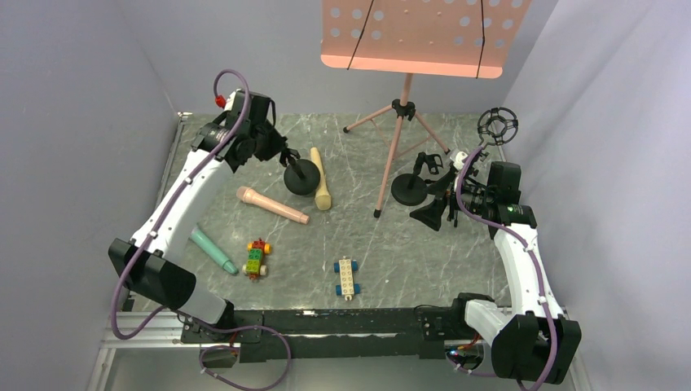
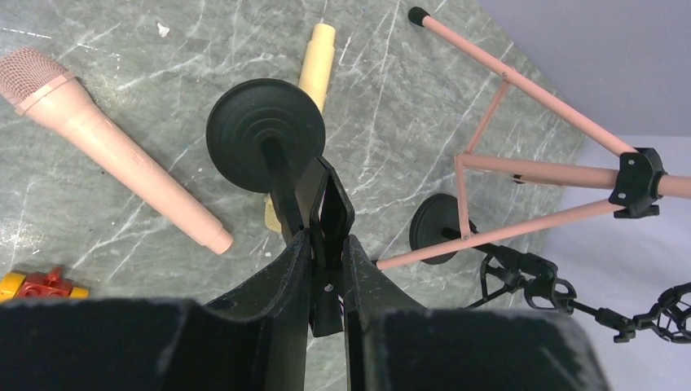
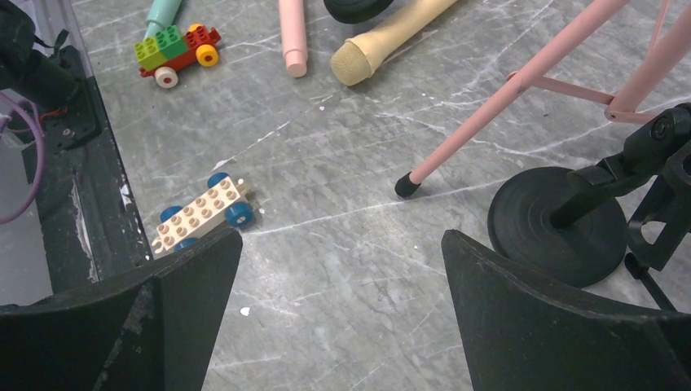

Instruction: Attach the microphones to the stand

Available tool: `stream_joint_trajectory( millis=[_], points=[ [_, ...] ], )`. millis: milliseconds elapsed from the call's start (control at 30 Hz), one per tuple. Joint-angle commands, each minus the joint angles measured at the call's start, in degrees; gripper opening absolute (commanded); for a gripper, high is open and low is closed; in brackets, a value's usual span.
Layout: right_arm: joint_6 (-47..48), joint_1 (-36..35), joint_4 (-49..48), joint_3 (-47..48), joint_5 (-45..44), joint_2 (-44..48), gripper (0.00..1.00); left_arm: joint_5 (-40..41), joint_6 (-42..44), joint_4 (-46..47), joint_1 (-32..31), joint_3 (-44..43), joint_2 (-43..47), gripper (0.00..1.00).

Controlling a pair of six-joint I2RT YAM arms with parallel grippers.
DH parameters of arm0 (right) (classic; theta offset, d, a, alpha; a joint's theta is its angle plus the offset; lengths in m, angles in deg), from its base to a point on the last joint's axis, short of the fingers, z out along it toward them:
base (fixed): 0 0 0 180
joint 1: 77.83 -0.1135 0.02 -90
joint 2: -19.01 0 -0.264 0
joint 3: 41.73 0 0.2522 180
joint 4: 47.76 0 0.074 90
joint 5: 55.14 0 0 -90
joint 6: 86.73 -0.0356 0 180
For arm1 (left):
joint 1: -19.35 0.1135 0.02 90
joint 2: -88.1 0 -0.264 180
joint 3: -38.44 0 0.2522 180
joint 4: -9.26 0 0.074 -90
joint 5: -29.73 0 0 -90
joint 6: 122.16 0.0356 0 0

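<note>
Teal microphone (image 1: pixel 213 250) lies lower left of the top view, nearest my arm bases. Pink microphone (image 1: pixel 273 205) and yellow microphone (image 1: pixel 321 179) lie flat on the bench (image 1: pixel 424 261) further up, the yellow right by the small black stand (image 2: pixel 265 134). None attached yet. Left tool (image 2: pixel 326 244) is pinched on that stand's clip (image 2: pixel 330 199); I judge this lifts it off the bench to move it. Right tool (image 3: pixel 341 244) gapes wide, holding nothing, beside the second stand (image 3: pixel 558 224) at right, so it is free to fetch a microphone.

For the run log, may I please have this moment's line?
left pincer: shut on black round-base stand clip | right pincer: open | pink microphone, yellow microphone, teal microphone: unattached
</note>
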Motion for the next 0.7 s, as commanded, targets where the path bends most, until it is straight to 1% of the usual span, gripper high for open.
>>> stream_joint_trajectory(
  millis=[0,667],
  points=[
    [1.14,-0.32,-1.68,0.00,1.35,0.39,1.00,-0.61,0.45,4.37,-0.94,0.59,4.15,0.04],
    [0.97,-0.74,-1.92,-0.18,1.27,0.47,1.00,-1.45,-1.20,5.31,-6.77,4.85,6.61,0.03]
  ],
)
